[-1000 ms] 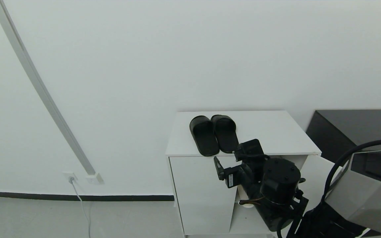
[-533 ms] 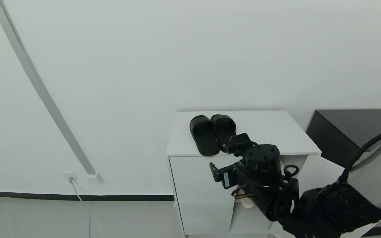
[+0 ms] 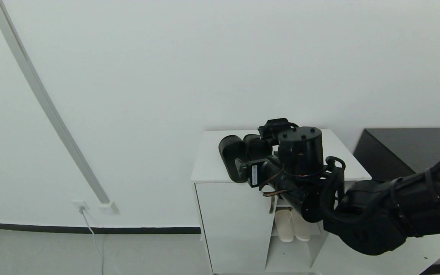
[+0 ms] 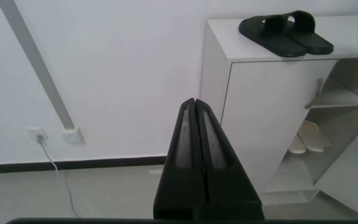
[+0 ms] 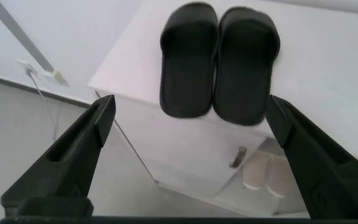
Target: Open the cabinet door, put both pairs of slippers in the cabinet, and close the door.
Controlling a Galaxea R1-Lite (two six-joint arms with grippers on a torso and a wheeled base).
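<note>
A pair of black slippers (image 3: 237, 154) lies side by side on top of the white cabinet (image 3: 334, 160), near its front edge. My right gripper (image 5: 190, 102) hovers open just above and in front of the black slippers (image 5: 216, 59), its fingers spread wide. A pair of white slippers (image 3: 290, 225) stands on a lower shelf in the open right half of the cabinet. My left gripper (image 4: 196, 102) is shut on nothing, held low and away from the cabinet (image 4: 260, 124), off its closed left side.
The cabinet's left door (image 3: 235, 225) is closed; the right door (image 3: 350, 261) is swung open toward me. A dark piece of furniture (image 3: 414, 145) stands right of the cabinet. A wall socket with a cable (image 3: 81, 207) and a slanted conduit (image 3: 44, 103) are at the left.
My right arm has risen from in front of the cabinet's opening to the level of its top, over the black slippers. The white slippers inside have come into sight.
</note>
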